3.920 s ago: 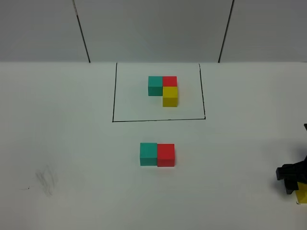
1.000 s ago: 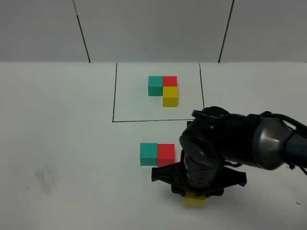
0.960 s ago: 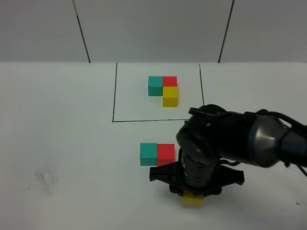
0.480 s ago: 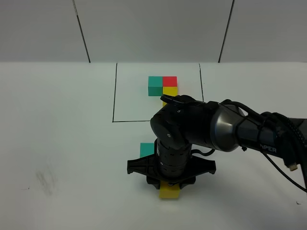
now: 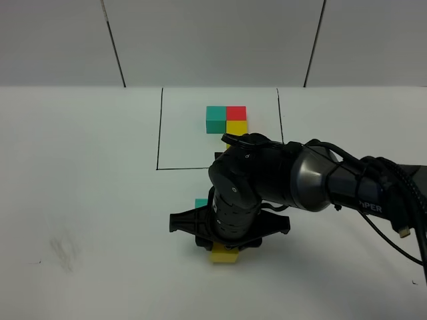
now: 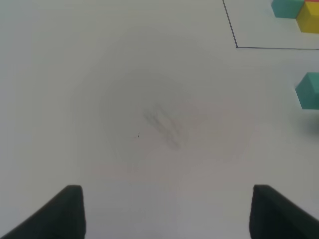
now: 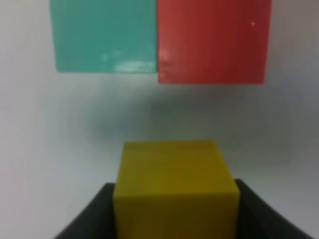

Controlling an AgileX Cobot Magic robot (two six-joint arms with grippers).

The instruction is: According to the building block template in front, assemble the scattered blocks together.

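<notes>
Pinching the yellow cube (image 7: 174, 172) between its dark fingers (image 7: 92, 216), the right claw (image 7: 174, 219) hangs just short of the teal cube (image 7: 102, 35) and the red cube (image 7: 214, 40), which sit side by side, touching, on the white table (image 5: 100, 200). A clear gap separates yellow from the pair. From the high camera the arm hides the red cube and most of the teal one, and I cannot tell whether yellow rests on the table or floats just above it.

The template (image 5: 227, 119) shows the target: teal beside red, yellow tucked against red's near face. Right now yellow lines up closer to the seam between teal and red than to red's middle. So the tidy move, I'd say, is a small sideways shift toward red, then a slow, square slide forward until the faces meet. Come in crooked or fast and the pair could get shoved apart.

Over on the other side, the left claw (image 6: 167, 219) is spread wide with nothing between its tips, well apart from the action.

Containers? None here. The nearest thing is the black outline (image 5: 159, 133) drawn on the table, with only the template inside it.
</notes>
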